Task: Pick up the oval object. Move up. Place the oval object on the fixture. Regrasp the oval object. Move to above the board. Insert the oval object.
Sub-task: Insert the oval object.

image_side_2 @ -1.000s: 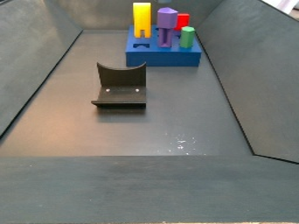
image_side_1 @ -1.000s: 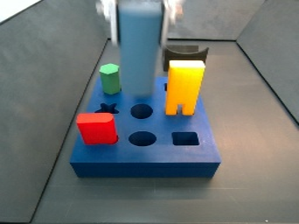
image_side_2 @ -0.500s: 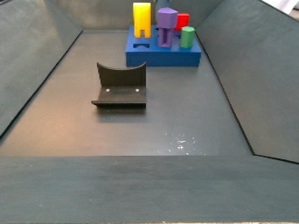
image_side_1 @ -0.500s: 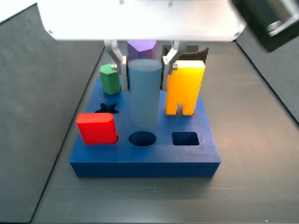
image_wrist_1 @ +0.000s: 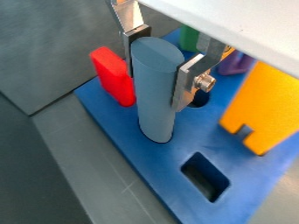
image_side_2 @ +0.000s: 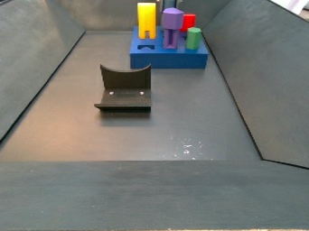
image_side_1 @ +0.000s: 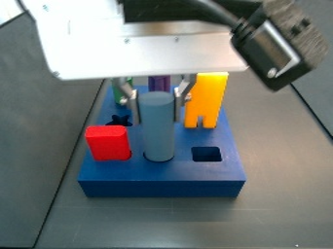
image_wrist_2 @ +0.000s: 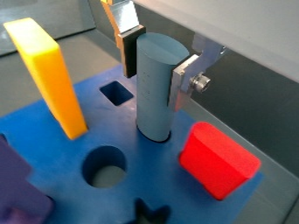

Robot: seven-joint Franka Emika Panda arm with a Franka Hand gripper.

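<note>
Since half a second ago we see the oval object sunk lower, its foot now down at the board; the pincer sits directly above the board, its silver fingers pressed flat against opposite sides of the peg's upper part, closed on it; in both wrist views the peg stands upright, its base meeting the blue surface, though we cannot tell how deep it has entered a hole; beside the pincer stand the red block and the yellow piece; a square hole lies near; the fixture rests well apart from the pincer on the floor.
</note>
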